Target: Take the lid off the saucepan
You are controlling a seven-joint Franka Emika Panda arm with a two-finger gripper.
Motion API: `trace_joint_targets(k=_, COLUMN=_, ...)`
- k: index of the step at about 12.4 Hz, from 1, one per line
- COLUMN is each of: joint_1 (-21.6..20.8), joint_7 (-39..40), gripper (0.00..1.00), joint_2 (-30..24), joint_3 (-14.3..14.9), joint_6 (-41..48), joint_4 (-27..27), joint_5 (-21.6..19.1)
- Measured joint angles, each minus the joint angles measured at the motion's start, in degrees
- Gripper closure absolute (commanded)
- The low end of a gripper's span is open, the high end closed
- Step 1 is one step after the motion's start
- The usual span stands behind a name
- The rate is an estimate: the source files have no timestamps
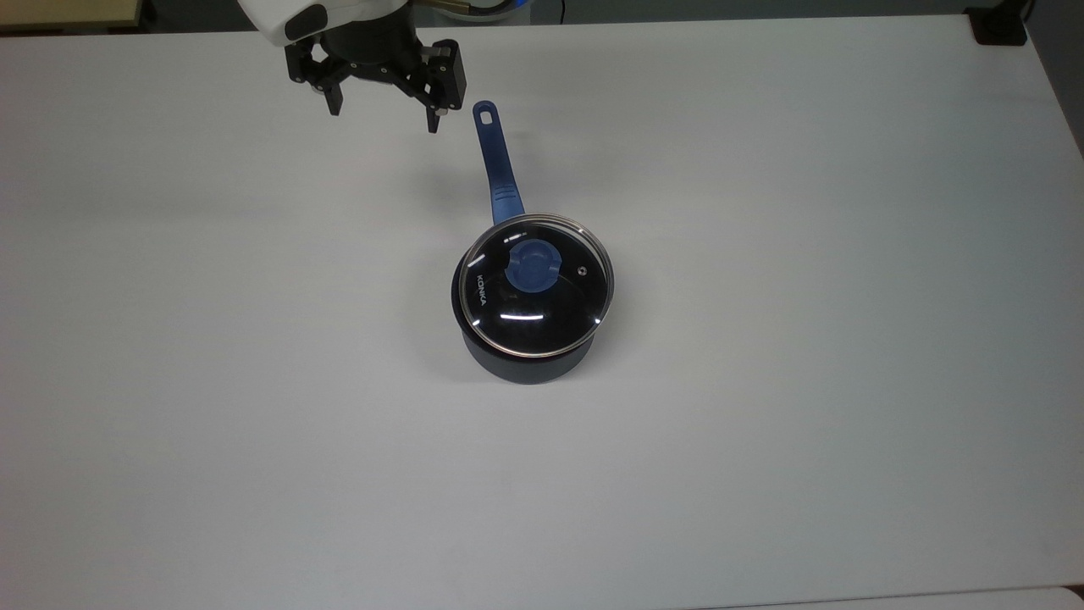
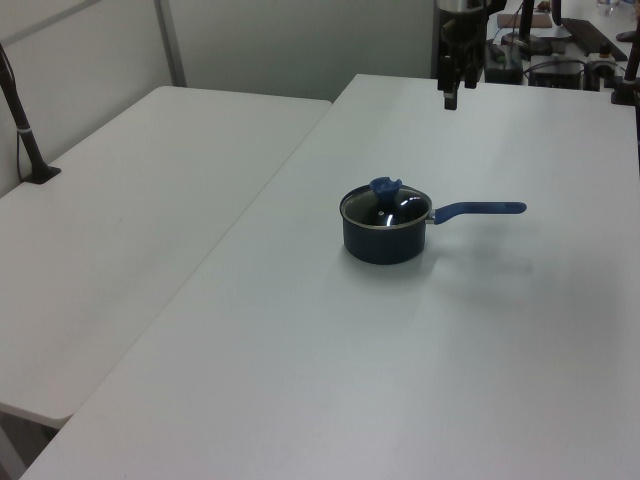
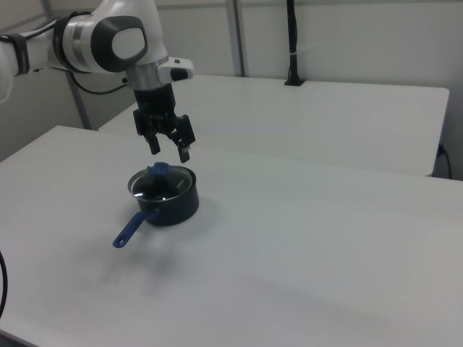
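Lid [image 1: 536, 284] on saucepan [image 1: 525, 360], on table [image 1: 847, 339]

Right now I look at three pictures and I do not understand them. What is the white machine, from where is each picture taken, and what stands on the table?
The white machine is a robot arm. At its end sits a black gripper with two jaws, which stand open and hold nothing.

All three pictures show the same moment. The top view looks down on the white table. The left view and the right view look across it from two sides.

On the table stands one dark blue saucepan with a long blue handle. A glass lid with a blue knob rests on the saucepan. The gripper hangs in the air near the end of the handle, not touching anything.
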State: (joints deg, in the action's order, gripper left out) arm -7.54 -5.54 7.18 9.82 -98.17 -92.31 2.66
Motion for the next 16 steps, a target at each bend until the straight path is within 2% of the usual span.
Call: trace_joint_targets(k=16, joint_1=0.0, joint_7=0.0, gripper=0.00, joint_2=1.5, joint_3=-0.3, joint_6=0.0, joint_4=0.3, joint_5=0.0)
